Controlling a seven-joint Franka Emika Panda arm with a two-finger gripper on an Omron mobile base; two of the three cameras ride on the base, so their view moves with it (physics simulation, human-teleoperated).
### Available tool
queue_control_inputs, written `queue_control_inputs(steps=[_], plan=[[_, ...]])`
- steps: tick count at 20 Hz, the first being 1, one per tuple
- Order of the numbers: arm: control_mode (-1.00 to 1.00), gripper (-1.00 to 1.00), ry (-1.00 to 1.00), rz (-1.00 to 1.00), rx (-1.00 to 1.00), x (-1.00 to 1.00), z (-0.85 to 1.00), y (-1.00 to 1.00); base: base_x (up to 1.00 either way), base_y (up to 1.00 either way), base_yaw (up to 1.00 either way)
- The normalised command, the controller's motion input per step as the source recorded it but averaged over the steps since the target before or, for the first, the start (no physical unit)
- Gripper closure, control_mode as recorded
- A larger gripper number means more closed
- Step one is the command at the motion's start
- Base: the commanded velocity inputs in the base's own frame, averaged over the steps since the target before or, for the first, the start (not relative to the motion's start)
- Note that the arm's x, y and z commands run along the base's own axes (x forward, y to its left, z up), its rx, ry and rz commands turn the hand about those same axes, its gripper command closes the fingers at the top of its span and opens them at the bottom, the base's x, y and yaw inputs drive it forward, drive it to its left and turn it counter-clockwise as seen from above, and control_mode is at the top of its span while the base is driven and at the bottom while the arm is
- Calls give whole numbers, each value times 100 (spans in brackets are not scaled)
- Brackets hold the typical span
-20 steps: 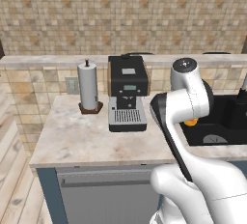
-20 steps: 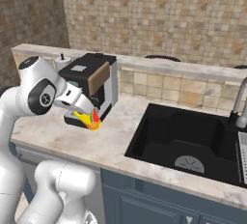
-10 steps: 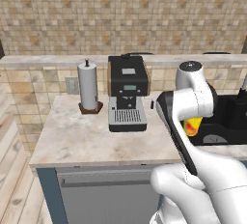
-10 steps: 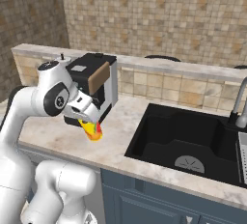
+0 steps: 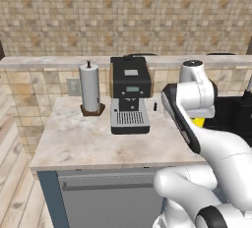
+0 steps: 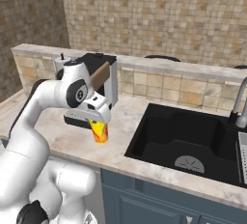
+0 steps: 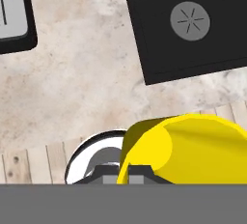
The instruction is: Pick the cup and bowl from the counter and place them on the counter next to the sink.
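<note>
— Here, what is nearest the camera?

— The cup, a small glossy cylinder, yellow with an orange-red flush down one side. The gripper is clenched on its rim, holding it above the counter, a short way left of the sink.

— Which way does it point?

— Its long axis runs roughly vertical, the top up in the gripper and the base down toward the stone. From the hand view the cup reads as a smooth yellow barrel.

— And the surfaces beyond?

— Beige marbled stone with a pale edge. Then the matte black rectangular basin with a round grey drain. Behind the arm stands a boxy black coffee machine, a paper towel roll beside it, under a tan tiled wall.
</note>
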Motion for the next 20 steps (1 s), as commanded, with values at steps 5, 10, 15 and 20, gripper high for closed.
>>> queue_control_inputs(steps=[5,10,15,20], plan=[[-100,100,0,0,0,68,-17,-9,0,0,0],[-100,100,-5,1,10,47,-24,-14,0,0,0],[-100,100,-17,2,16,23,-29,-16,0,0,0],[-100,100,-16,1,5,1,-13,-5,0,0,0]])
